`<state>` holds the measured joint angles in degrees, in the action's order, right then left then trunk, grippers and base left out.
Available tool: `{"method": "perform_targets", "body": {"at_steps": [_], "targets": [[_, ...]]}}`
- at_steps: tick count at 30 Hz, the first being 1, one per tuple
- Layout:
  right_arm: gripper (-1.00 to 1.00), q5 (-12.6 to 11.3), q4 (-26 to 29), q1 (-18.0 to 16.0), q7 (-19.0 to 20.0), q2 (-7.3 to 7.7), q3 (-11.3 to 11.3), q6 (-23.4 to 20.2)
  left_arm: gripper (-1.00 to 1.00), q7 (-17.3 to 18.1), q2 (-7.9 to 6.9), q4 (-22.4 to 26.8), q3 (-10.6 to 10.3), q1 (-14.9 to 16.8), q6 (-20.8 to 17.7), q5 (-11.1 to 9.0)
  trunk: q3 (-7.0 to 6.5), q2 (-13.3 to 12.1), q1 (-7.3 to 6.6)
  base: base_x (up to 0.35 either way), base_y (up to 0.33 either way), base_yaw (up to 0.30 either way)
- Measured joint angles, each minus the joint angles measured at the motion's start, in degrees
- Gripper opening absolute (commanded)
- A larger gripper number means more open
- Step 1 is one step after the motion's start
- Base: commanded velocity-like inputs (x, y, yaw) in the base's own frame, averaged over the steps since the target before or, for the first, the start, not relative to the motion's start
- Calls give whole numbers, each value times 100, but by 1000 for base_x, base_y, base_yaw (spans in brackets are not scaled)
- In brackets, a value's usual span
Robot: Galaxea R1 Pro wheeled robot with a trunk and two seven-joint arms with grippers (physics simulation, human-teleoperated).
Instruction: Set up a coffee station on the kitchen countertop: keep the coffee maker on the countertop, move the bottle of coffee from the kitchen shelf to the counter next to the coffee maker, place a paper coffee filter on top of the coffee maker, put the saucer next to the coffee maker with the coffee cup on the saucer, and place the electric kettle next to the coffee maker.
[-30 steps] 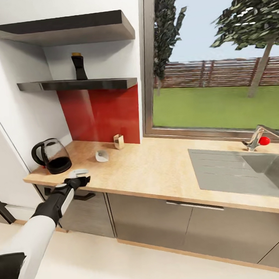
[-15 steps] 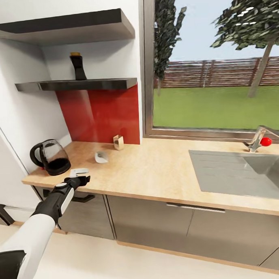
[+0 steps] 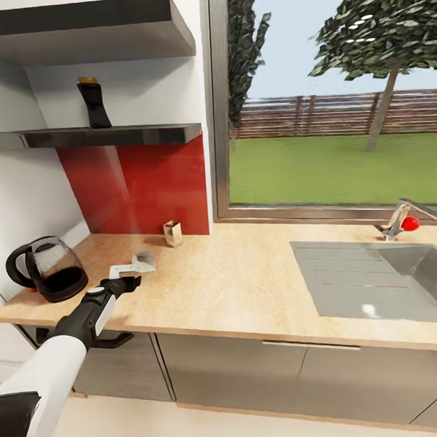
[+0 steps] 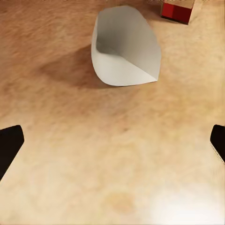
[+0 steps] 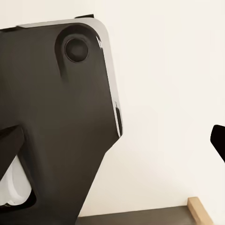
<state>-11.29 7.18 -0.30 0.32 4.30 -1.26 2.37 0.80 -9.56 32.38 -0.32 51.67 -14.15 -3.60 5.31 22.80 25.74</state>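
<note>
Nothing held in the left gripper (image 4: 112, 143), spread wide just above the kitchen countertop (image 3: 247, 287), probably for straddling the paper coffee filter (image 4: 126, 47) at 12 o'clock, with the electric kettle (image 3: 49, 277) at 9 o'clock.

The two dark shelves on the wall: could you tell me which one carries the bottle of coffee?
The lower kitchen shelf, just above the red backsplash, carries the bottle of coffee; the thicker upper shelf hangs above the bottle.

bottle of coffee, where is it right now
In the head view the bottle of coffee stands upright on the kitchen shelf at upper left, above the red backsplash and up and right of the electric kettle.
</note>
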Motion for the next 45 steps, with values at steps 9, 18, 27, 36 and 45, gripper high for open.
{"method": "perform_targets", "body": {"at_steps": [9,18,27,36,45], "targets": [[100,0,-4,-2,0,-4,-5,-1,100,-3,-33,-3,21,-3,6,9,-1,0,0,46,21,-25],[100,9,-4,-2,0,-9,-8,-1,100,-8,-36,-21,37,-10,8,4,0,0,0,148,105,0],[100,9,-4,-2,0,-9,-8,-1,100,-8,-36,-22,34,-11,9,9,0,0,0,22,7,0],[100,9,-4,-2,0,-28,-10,-1,100,-8,-36,-24,37,-11,8,13,0,0,0,161,101,0],[100,9,-4,-2,0,-50,-15,-1,100,-8,-37,-31,39,-26,9,17,0,0,0,50,6,0]]}}
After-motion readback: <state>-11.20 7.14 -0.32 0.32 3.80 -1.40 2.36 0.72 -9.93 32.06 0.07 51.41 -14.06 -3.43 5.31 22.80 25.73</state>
